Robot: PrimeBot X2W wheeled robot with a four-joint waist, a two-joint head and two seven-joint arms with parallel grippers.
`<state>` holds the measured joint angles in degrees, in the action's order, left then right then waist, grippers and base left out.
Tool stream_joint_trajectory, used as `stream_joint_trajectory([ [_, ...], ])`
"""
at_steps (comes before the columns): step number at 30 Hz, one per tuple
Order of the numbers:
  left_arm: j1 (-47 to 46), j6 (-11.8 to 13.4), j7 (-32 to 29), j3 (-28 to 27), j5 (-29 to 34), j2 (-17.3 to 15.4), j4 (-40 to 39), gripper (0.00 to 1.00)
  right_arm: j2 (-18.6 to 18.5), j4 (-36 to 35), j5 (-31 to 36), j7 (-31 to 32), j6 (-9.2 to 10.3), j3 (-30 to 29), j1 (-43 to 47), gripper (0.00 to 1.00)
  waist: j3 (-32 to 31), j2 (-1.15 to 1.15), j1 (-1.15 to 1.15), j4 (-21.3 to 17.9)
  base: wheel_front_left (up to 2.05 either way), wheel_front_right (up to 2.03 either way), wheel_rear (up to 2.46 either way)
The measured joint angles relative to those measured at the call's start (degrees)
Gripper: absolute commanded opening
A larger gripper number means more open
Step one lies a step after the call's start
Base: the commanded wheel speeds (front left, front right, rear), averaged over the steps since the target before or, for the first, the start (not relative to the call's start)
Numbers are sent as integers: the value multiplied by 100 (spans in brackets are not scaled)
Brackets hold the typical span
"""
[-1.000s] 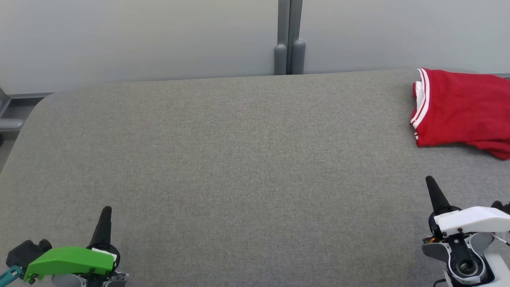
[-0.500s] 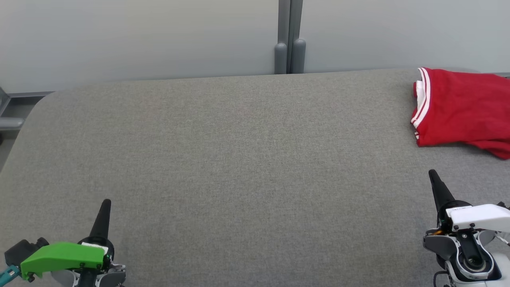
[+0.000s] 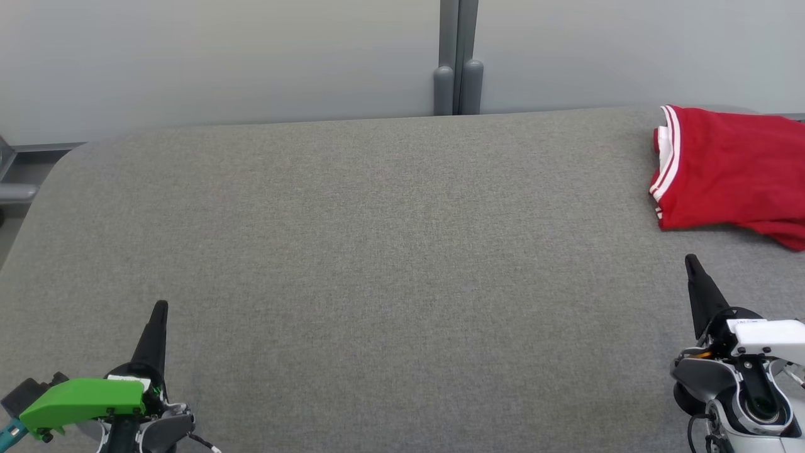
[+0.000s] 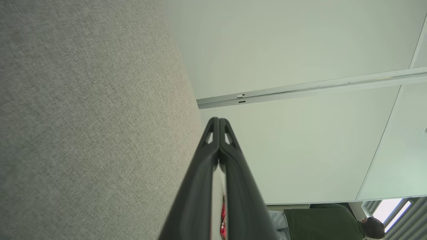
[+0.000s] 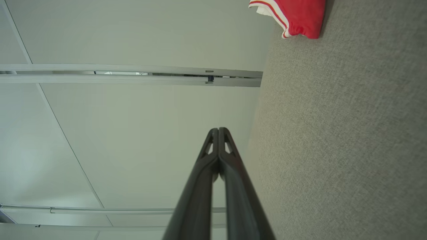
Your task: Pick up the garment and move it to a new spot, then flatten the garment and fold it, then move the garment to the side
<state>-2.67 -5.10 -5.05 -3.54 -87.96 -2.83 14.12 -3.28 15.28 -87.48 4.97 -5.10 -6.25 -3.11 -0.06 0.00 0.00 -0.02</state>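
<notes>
well, red white-trimmed garment point(image 3: 729, 170) lies folded, far right corner of grey fabric worktop point(image 3: 377, 251); left gripper point(image 3: 160, 306), right gripper point(image 3: 691, 260) both pinched together, empty; looks finished, else right must open, reach.

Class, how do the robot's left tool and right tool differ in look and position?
The left tool carries a green cover; the right tool a white cover. The right tool sits close to the red garment; the left tool is far from it. Both are shut, empty.
</notes>
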Motion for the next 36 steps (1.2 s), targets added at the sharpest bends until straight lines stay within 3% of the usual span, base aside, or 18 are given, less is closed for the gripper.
stream_joint_trajectory([
  [7,-42,-52,-105,-78,-378,41,8,0,114,-7,-415,121,-87,-134,-4,0,8,0,0,2,0,0,0],
  [36,-90,-71,-105,-104,-380,47,12,0,121,-8,-427,121,-87,-147,-21,0,7,0,0,2,0,0,0],
])
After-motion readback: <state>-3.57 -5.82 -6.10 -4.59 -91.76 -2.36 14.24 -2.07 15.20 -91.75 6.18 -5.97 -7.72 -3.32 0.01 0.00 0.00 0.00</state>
